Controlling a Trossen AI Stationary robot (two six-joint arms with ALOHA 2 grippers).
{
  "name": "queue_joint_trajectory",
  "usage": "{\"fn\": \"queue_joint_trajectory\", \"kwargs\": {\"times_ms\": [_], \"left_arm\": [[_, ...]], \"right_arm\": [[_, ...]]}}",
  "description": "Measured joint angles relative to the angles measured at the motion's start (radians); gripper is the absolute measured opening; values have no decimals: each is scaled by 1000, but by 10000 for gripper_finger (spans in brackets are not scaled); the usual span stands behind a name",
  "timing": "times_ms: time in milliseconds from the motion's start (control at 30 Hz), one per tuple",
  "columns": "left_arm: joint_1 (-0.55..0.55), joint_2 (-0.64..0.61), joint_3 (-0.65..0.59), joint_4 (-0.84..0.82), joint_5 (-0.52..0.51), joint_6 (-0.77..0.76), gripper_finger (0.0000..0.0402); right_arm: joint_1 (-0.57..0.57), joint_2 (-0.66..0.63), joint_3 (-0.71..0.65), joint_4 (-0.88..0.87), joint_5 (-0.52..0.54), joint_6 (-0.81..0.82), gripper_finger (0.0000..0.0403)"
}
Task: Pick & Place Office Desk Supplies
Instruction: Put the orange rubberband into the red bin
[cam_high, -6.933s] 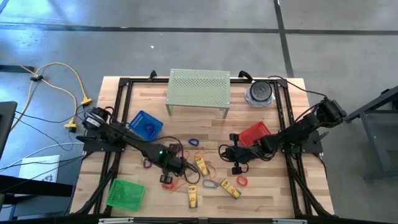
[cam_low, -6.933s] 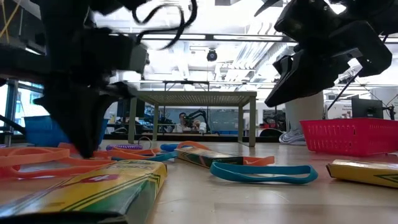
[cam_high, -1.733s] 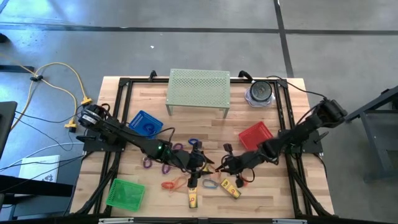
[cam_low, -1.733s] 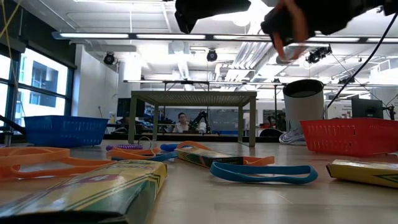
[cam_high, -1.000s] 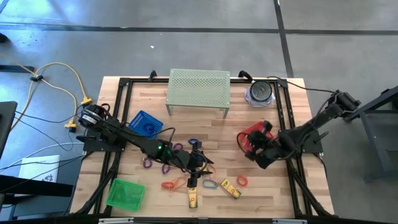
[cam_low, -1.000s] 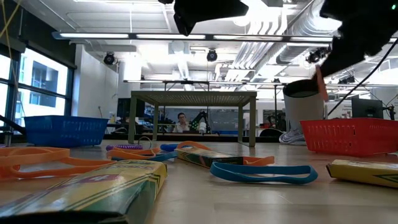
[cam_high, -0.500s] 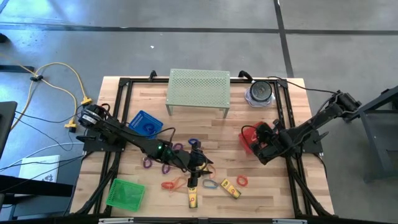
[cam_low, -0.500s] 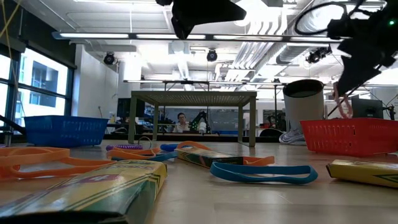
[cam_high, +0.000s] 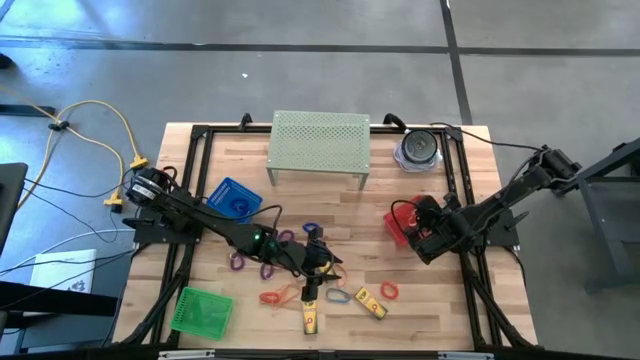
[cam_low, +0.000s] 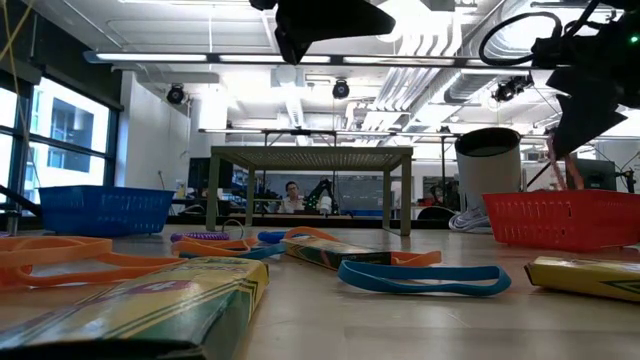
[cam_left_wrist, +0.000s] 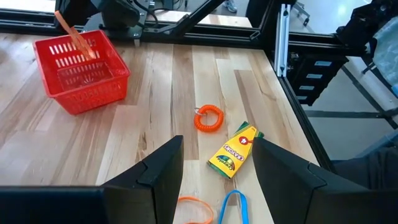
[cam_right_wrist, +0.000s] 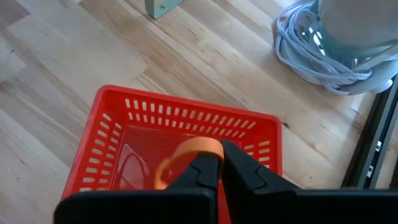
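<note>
High view: most supplies are seen unsorted at table centre-near, i.e. loops (cam_high: 272, 297), a coiled orange band (cam_high: 388, 290) and yellow crayon boxes (cam_high: 371, 303); the right gripper (cam_high: 408, 222) is held over the red basket (cam_high: 400, 226), the left gripper (cam_high: 318, 262) hangs above the clutter w/ fingers spread, nothing held. Low view: boxes and a blue loop (cam_low: 420, 277) are left on the wood; the right arm is seen over the basket. Left wrist view: an orange loop (cam_left_wrist: 76, 40) is dangled into the basket. Right wrist view: fingers are pressed together on that loop, not yet released. Task judged early, mostly undone. Vs approx. 1.7 s ago, the right gripper is moved from the central pile rightward to the basket; the left arm is unchanged.
</note>
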Motion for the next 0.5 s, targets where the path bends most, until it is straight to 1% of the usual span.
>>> {"fn": "queue_joint_trajectory", "kwargs": {"times_ms": [100, 200, 500], "left_arm": [[0, 0, 0, -7, 0, 0, 186], [0, 0, 0, -16, 0, 0, 186], [0, 0, 0, -38, 0, -4, 186]], "right_arm": [[0, 0, 0, 0, 2, -1, 7], [0, 0, 0, 0, 15, -2, 29], [0, 0, 0, 2, 34, -12, 154]]}}
